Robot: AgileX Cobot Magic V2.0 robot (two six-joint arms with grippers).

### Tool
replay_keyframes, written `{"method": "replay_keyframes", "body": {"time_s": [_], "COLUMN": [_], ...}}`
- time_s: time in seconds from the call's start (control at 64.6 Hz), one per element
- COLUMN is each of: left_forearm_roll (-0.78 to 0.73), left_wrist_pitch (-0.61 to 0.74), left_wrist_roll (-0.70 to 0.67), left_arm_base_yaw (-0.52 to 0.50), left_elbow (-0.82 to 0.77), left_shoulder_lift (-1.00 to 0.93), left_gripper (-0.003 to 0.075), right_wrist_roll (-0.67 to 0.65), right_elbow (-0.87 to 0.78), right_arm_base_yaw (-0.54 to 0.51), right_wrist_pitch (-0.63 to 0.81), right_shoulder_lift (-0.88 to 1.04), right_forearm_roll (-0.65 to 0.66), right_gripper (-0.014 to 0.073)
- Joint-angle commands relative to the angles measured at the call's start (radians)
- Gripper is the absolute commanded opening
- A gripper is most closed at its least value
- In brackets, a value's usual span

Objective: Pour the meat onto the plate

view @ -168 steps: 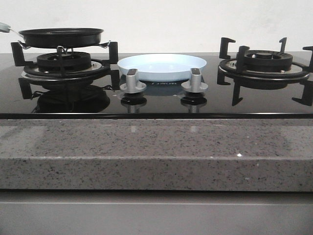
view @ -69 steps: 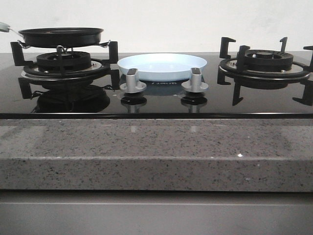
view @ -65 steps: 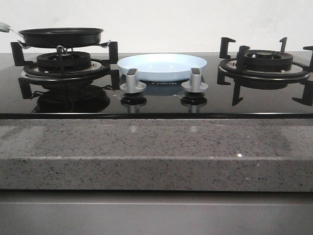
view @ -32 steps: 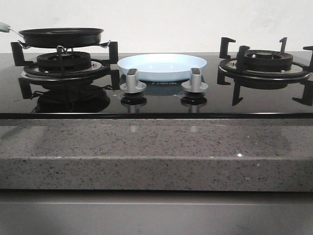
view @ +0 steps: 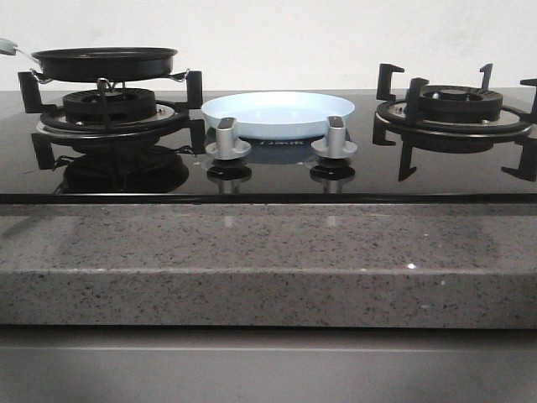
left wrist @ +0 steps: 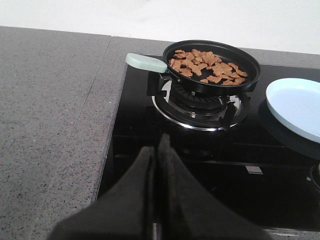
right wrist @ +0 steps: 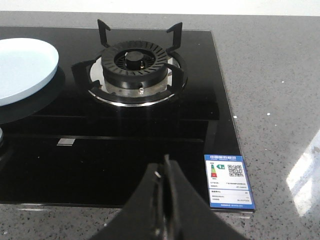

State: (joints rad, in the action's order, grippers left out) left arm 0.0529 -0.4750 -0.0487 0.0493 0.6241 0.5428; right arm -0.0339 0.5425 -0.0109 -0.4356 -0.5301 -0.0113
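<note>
Left wrist view: left jaws (left wrist: 156, 150) together, meat (left wrist: 206, 65) in pan (left wrist: 250, 75) ahead, plate (left wrist: 295, 106) beside it. Right jaws (right wrist: 165, 172) together too, burner (right wrist: 136, 62) ahead.

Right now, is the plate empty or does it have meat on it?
Empty: the plate shows a bare surface, and the meat sits in the frying pan.

A speckled grey stone counter (view: 252, 252) carries a black glass hob (view: 277, 176).
</note>
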Motion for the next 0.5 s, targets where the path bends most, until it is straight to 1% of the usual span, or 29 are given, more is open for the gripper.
{"method": "replay_keyframes", "body": {"time_s": [0.0, 0.015, 0.062, 0.093, 0.124, 0.139, 0.217, 0.263, 0.356, 0.48], "left_forearm_roll": [-0.02, -0.026, -0.044, -0.053, -0.053, -0.053, -0.053, -0.053, -0.053, -0.053], "left_wrist_pitch": [0.074, 0.074, 0.077, 0.078, 0.078, 0.078, 0.079, 0.081, 0.081, 0.081], "left_wrist_roll": [-0.008, -0.008, -0.008, -0.008, -0.008, -0.008, -0.008, -0.008, -0.008, -0.008], "left_arm_base_yaw": [0.0, 0.0, 0.0, 0.0, 0.0, 0.0, 0.0, 0.0, 0.0, 0.0], "left_elbow": [0.033, 0.033, 0.033, 0.033, 0.033, 0.033, 0.033, 0.033, 0.033, 0.033], "left_shoulder_lift": [0.011, 0.011, 0.011, 0.011, 0.011, 0.011, 0.011, 0.011, 0.011, 0.011], "left_gripper": [0.0009, 0.0022, 0.0086, 0.016, 0.0214, 0.0256, 0.0364, 0.0398, 0.0387, 0.0368], "right_wrist_roll": [-0.001, -0.001, -0.001, -0.001, -0.001, -0.001, -0.001, -0.001, 0.0, 0.02], "right_elbow": [0.034, 0.034, 0.034, 0.034, 0.034, 0.034, 0.034, 0.035, 0.075, 0.181], "right_arm_base_yaw": [0.001, 0.001, 0.001, 0.001, 0.001, 0.001, 0.001, 0.004, 0.027, 0.104], "right_wrist_pitch": [0.067, 0.067, 0.067, 0.067, 0.067, 0.067, 0.064, 0.058, -0.001, -0.138], "right_shoulder_lift": [-0.013, -0.013, -0.013, -0.013, -0.013, -0.013, -0.014, -0.02, -0.053, -0.159], "right_forearm_roll": [0.004, 0.004, 0.005, 0.005, 0.005, 0.005, 0.001, -0.017, -0.041, -0.042], "right_gripper": [0.0027, 0.0038, 0.0141, 0.0247, 0.0321, 0.0373, 0.0526, 0.0551, 0.053, 0.0484]}}
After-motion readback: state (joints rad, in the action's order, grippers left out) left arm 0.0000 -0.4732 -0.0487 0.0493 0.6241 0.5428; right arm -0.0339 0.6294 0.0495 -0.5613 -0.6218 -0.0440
